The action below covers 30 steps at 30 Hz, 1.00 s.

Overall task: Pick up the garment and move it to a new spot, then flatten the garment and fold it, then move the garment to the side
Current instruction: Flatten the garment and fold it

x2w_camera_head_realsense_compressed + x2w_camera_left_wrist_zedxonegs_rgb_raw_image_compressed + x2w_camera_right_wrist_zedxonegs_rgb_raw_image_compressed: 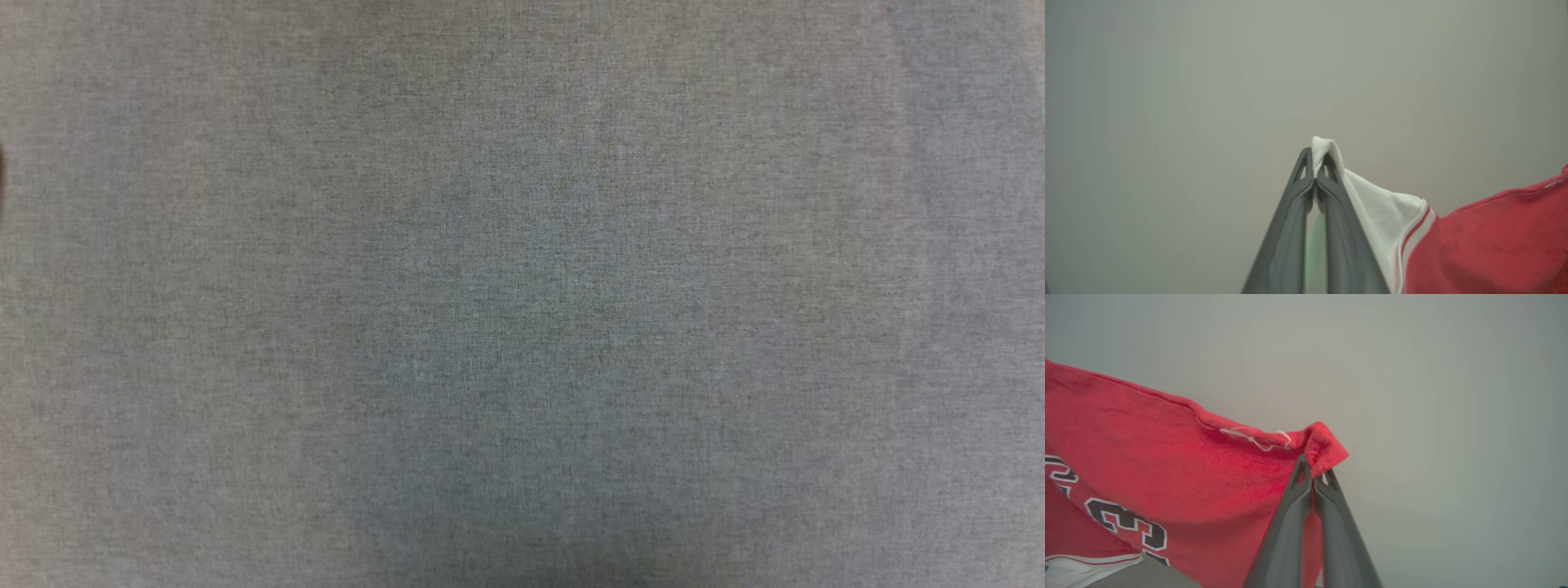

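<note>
Right wrist view: I read 1 black, white-outlined digit 3 (1128,522) printed on the red jersey (1167,465), tilted in frame. Near it, at the picture's left edge, a second digit (1057,474) in the same print is cut off. Possibly 2; I cannot confirm.

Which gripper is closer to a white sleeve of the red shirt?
Left. The left gripper has its jaws shut on the white short sleeve of the red jersey-style garment. The right gripper has its jaws pinching a red corner, away from any white sleeve cloth.
</note>
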{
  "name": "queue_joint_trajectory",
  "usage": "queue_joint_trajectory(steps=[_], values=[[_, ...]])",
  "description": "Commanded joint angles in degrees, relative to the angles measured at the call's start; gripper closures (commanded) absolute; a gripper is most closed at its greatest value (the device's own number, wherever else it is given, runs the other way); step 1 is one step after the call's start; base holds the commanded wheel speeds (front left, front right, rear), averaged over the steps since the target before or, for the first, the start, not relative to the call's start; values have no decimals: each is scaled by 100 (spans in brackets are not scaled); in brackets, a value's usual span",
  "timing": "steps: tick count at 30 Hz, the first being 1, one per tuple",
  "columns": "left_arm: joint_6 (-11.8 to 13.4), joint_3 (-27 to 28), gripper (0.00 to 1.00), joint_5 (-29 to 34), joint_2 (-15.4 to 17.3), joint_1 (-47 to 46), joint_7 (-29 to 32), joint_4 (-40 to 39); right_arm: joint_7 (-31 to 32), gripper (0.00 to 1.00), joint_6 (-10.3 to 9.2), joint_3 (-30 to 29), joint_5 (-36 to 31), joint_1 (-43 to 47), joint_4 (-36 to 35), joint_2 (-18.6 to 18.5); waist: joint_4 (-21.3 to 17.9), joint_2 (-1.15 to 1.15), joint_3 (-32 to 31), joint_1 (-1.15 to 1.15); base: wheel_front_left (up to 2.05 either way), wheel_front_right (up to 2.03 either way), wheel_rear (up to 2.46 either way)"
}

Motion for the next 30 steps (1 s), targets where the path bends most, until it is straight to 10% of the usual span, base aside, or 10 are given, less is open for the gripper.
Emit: queue_joint_trajectory(steps=[1, 17, 30], values=[[-15, 22, 100, -69, 70, 353, -29, -84, -113, 100, -3, 75, 127, 291, 20, -1, -4, 0, -60, -1, 0, 0, 0], [90, 1091, 100, 323, -111, 5464, -34, -2171, -829, 100, -3, 1408, 1332, 3519, -588, -641, 49, 0, -1170, -1, 0, 0, 0], [125, 1192, 100, 405, -547, 8329, -34, -2415, -970, 100, -3, 1780, 1954, 5867, -1072, -998, 156, 0, -2392, -1, 0, 0, 0]])
